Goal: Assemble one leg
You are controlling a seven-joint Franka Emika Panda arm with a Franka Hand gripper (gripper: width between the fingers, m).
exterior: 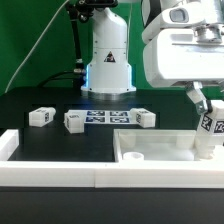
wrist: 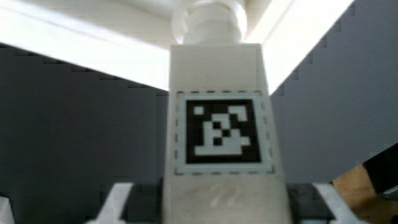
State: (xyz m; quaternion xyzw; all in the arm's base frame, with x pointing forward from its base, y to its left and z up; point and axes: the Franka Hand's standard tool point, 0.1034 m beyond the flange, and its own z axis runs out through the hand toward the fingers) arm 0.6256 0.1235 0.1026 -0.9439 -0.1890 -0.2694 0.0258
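At the exterior view's right my gripper [exterior: 203, 108] is shut on one white leg [exterior: 208, 128], which stands upright with its tag facing out. Its lower end reaches down to the right corner of the large white square panel [exterior: 150, 157]; whether it touches there I cannot tell. In the wrist view the same leg [wrist: 222, 90] fills the middle, its black-and-white tag plain to see, and my gripper [wrist: 222, 208] has a finger on each side of it. Three more legs lie on the black table: one at the left [exterior: 41, 117], one beside it [exterior: 74, 120], one further right [exterior: 146, 118].
The marker board [exterior: 105, 117] lies flat between the loose legs. My arm's white base [exterior: 108, 60] stands behind them. A white raised border [exterior: 12, 146] runs along the table's front left.
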